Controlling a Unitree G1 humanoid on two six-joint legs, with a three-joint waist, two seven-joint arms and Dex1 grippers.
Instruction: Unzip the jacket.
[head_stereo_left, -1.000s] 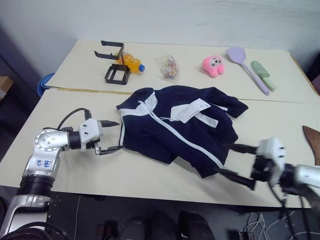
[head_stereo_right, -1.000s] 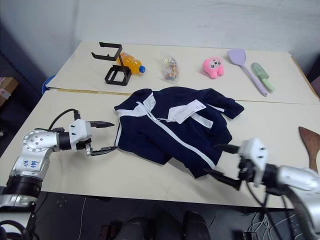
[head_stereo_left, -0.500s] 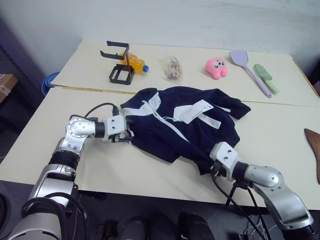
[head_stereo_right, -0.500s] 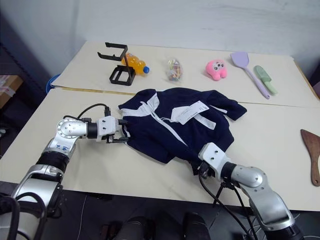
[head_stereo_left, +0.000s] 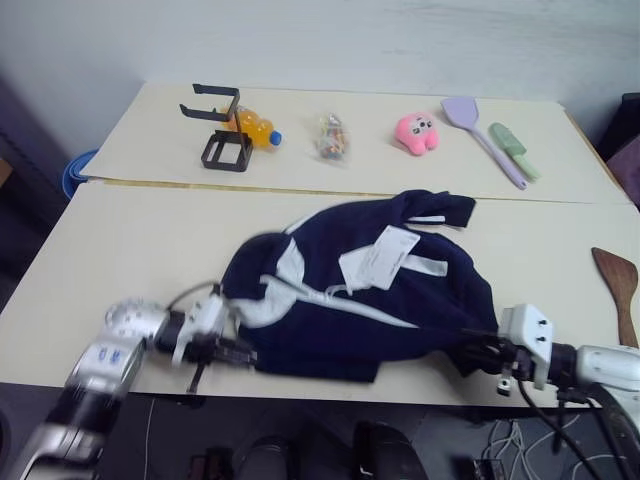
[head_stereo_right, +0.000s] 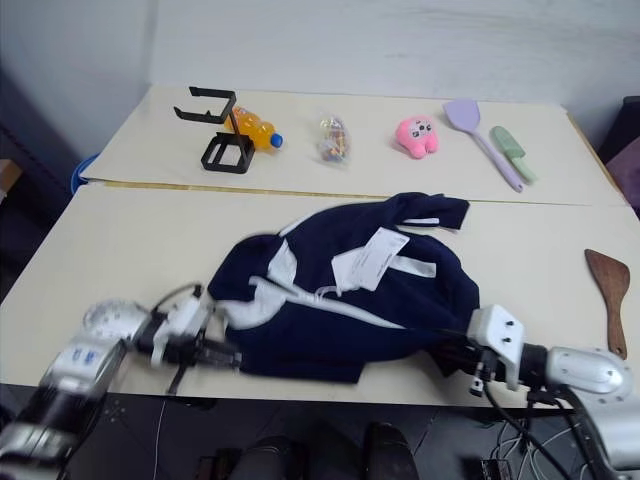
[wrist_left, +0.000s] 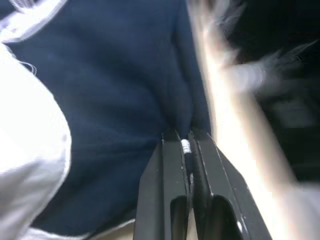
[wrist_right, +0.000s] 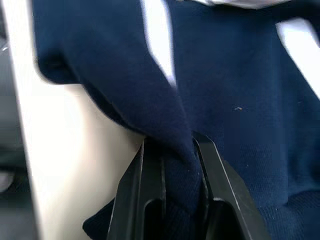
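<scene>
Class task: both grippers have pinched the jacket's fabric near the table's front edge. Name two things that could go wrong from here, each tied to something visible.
1. The right gripper clamps plain cloth of the jacket, not the zipper, so pulling may only drag it.
2. The jacket lies bunched at the table's front edge; it could slide off.

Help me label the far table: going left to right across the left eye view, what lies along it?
Black stand → orange bottle → small clear bag → pink plush toy → purple spatula → green utensil.
</scene>
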